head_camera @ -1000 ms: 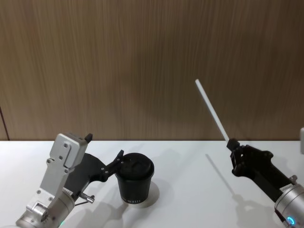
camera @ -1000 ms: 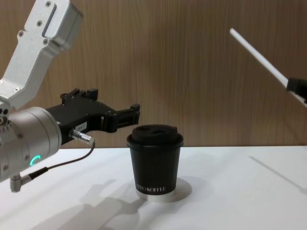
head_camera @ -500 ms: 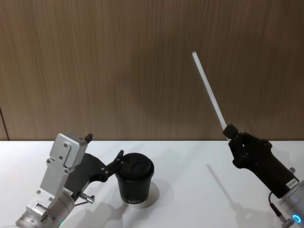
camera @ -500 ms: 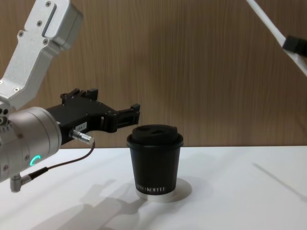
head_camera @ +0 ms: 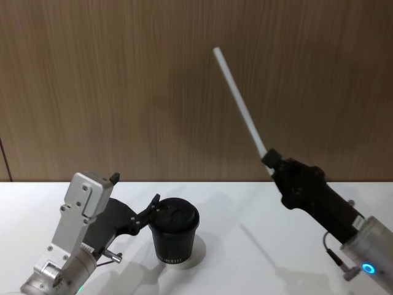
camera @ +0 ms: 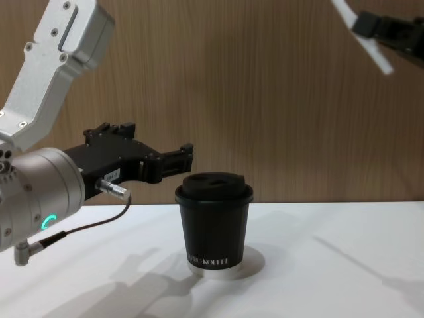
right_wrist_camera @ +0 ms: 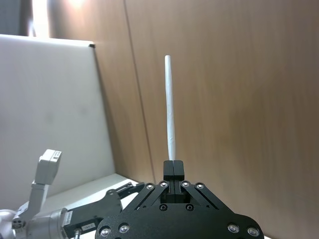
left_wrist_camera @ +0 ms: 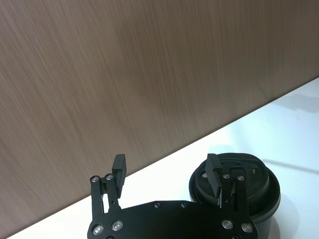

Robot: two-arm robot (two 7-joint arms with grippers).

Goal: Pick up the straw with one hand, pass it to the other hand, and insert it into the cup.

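The right gripper [head_camera: 270,158] is shut on the straw [head_camera: 239,101], its two black fingertips pressed together around it close to the lower end. In the chest view a short stub of straw [camera: 379,59] pokes out below the right gripper [camera: 368,25]. The long part slants up from the fingers and leans toward the robot's left, white against the wooden wall [head_camera: 123,92]. This gripper and the straw are held high in the air over the right half of the tabletop [head_camera: 258,246], well apart from the cup [head_camera: 175,236] and above it. The left gripper [left_wrist_camera: 166,165] is low over the left side of the tabletop with its fingers spread wide and nothing between them. One fingertip [left_wrist_camera: 213,167] sits close to the rim of the cup's lid, a little higher than it in the chest view. Whether it touches the lid cannot be told. The cup [camera: 213,225] stands upright with its lid on, left of the tabletop's middle and away from the far edge, on a small pale disc [camera: 248,265].
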